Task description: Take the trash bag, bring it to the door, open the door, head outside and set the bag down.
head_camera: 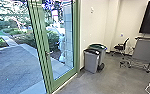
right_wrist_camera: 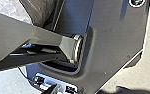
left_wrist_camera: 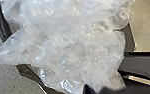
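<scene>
Clear, crumpled plastic of the trash bag [left_wrist_camera: 73,50] lies large before my left wrist camera, with dark bag edging around it. A dark tip of my left gripper [left_wrist_camera: 88,88] touches or overlaps the bag; whether it grips the plastic I cannot tell. From the right wrist, part of the trash bag [right_wrist_camera: 6,7] appears beyond the robot's jointed bar, and a dark piece of my right gripper [right_wrist_camera: 52,89] stands apart from it. The green-framed glass door [head_camera: 49,65] stands at the left in the head view, with a handle [head_camera: 48,53] on its upright.
Two bins, one grey [head_camera: 91,62] and one green-lidded [head_camera: 98,46], stand right of the door by the wall. Farther right are a black chair [head_camera: 121,46] and a wheeled screen stand [head_camera: 144,50]. Outside lie paving [head_camera: 16,67] and shrubs; a pale upright shape shows through the glass.
</scene>
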Controlling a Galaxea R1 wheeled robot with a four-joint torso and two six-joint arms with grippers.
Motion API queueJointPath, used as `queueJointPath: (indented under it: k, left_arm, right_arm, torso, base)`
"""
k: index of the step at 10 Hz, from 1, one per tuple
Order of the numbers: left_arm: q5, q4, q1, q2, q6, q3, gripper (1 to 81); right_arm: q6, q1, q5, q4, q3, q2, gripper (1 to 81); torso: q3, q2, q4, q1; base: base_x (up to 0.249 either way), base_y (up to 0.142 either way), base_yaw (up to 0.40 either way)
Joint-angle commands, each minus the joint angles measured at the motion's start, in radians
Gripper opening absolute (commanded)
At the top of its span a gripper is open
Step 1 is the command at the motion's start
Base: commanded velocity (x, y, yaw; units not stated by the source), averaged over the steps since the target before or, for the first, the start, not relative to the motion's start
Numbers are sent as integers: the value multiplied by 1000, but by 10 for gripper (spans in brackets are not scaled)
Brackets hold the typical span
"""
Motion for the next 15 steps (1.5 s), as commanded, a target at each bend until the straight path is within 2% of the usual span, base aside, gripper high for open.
queueJointPath:
  k: [1,15]
  left_arm:
    - [64,-4,-47,7,5,3,10]
    - [64,-5,-46,2,5,2,10]
  right_arm:
    - [1,41,-55,-7,3,8,811]
    - [1,44,-58,-7,3,8,811]
  torso:
    - [0,0,0,0]
    - [0,0,0,0]
  base:
    - [158,0,0]
    - [164,0,0]
